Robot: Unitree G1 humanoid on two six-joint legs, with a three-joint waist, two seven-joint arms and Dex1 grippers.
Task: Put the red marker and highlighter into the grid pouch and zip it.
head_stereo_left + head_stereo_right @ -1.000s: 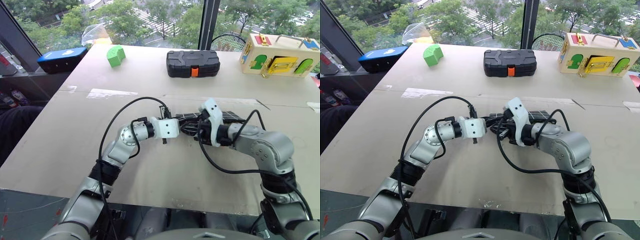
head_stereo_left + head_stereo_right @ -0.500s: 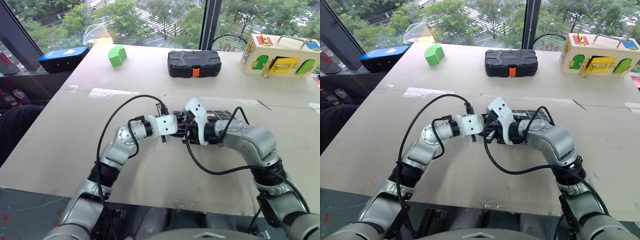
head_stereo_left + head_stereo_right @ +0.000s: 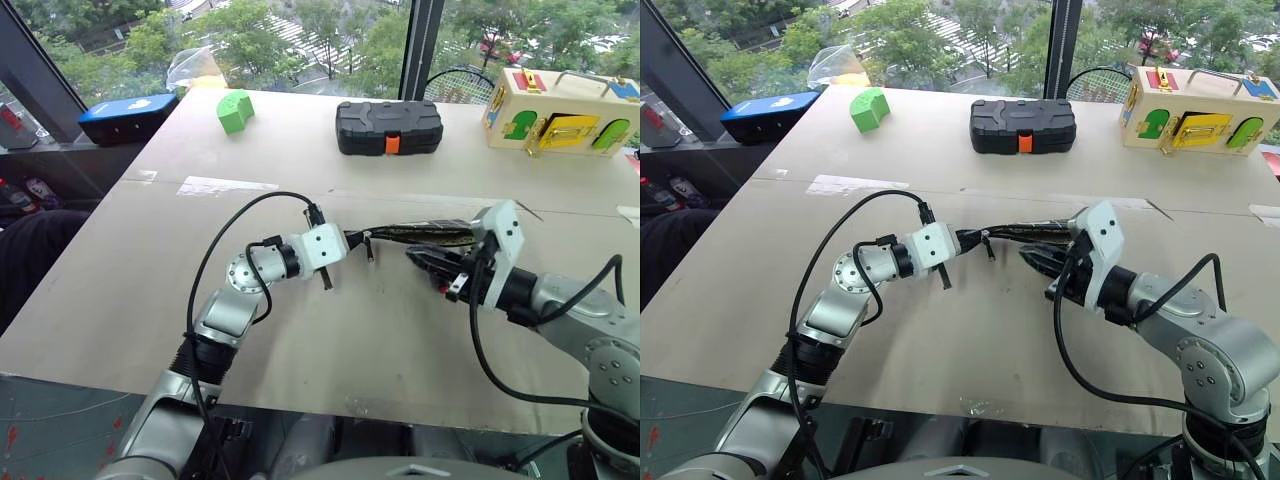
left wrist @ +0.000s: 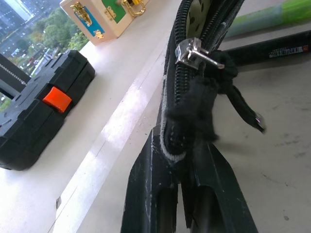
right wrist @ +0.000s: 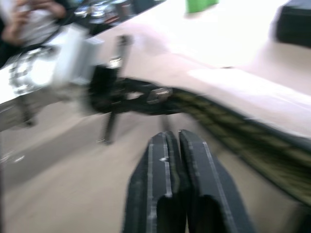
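The grid pouch (image 3: 430, 232) hangs on edge just above the table, zipper up. My left gripper (image 3: 350, 240) is shut on its left end, the fingers (image 4: 160, 194) pinching the fabric. The zipper slider (image 4: 190, 51) sits close to that end with its cord pull (image 3: 370, 250) dangling, and the mouth gapes past it. My right gripper (image 3: 415, 256) is shut and empty, just in front of the pouch's middle. A lime-green strip (image 4: 272, 14) and a black printed bar (image 4: 277, 47) show beside the pouch. I cannot tell whether the strip is the highlighter. The red marker is partly in view.
At the table's far side stand a black hard case with an orange latch (image 3: 387, 126), a green curved block (image 3: 232, 110) and a wooden latch box (image 3: 560, 110). A blue box (image 3: 125, 115) rests off the far left corner.
My right gripper has drawn back to the right, away from the pouch's left end, with nothing in it. The left gripper keeps its hold, and the slider stays near it.
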